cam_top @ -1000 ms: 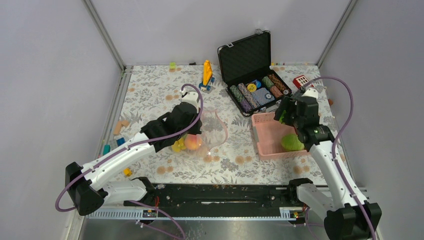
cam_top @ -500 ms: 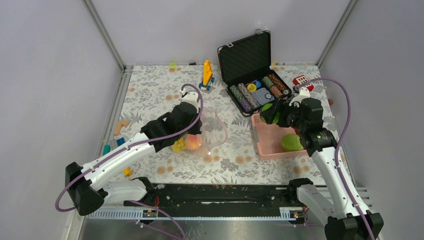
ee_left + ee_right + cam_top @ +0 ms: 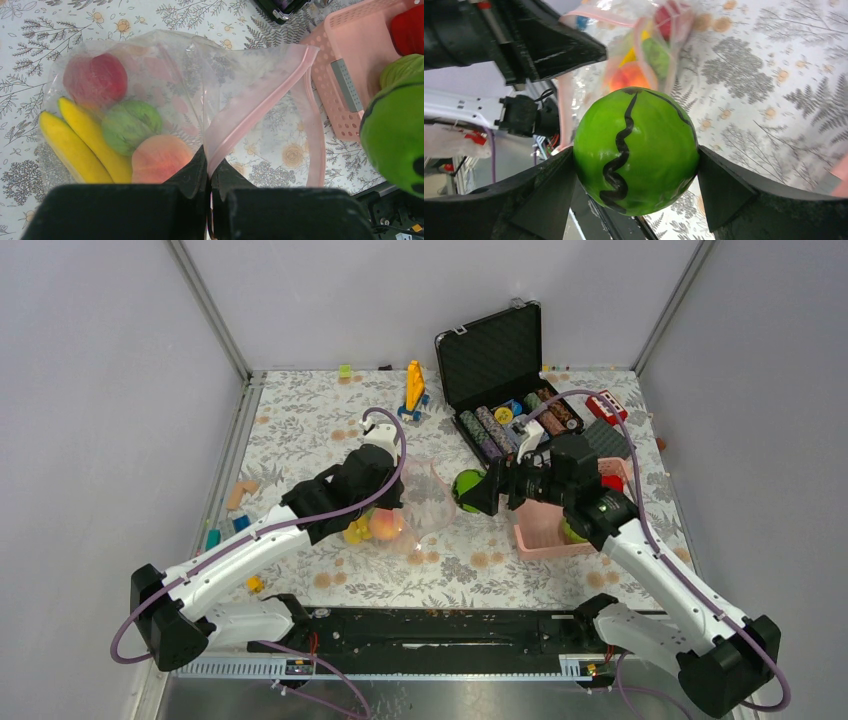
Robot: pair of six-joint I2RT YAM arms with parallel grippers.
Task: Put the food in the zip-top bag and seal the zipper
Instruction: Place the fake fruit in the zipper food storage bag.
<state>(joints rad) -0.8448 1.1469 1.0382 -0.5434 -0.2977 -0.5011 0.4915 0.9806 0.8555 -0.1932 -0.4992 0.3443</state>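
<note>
moved toward bag (image 3: 225, 65), green melon (image 3: 636, 150) between right jaws (gripped)

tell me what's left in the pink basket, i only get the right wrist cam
Observer: The left wrist view shows a pale-green piece and a red piece in the pink basket.
Operator: is the left gripper holding the bag open
Observer: Yes. In that same view the left gripper is shut on the zipper, holding up one lip of the zip-top bag. The mouth gapes toward the basket.
Operator: am i over the mouth yet
Observer: Not quite. From above, your green striped piece hangs just right of the bag's edge.
</note>
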